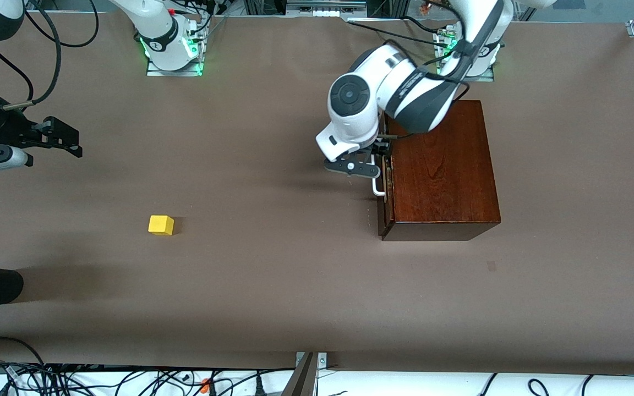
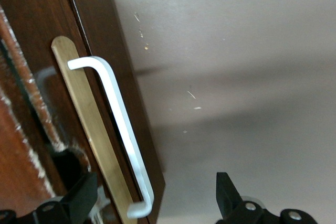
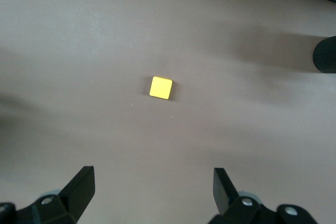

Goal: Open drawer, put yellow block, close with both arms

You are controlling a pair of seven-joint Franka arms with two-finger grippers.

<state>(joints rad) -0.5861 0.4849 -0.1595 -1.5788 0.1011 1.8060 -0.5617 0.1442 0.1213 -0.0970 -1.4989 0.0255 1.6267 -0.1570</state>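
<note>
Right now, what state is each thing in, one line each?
drawer: shut, front flush with the wooden box.
white handle: free, not gripped.
yellow block: resting on the table, untouched.
left tool: open, fingers either side of the handle.
right tool: open, up over the right arm's end of the table, waiting.

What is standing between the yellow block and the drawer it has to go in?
Only bare table lies between the yellow block and the box. The drawer itself is the obstacle: it is shut. The left pincer, open, straddles its white handle. The right pincer waits open above the table.
</note>
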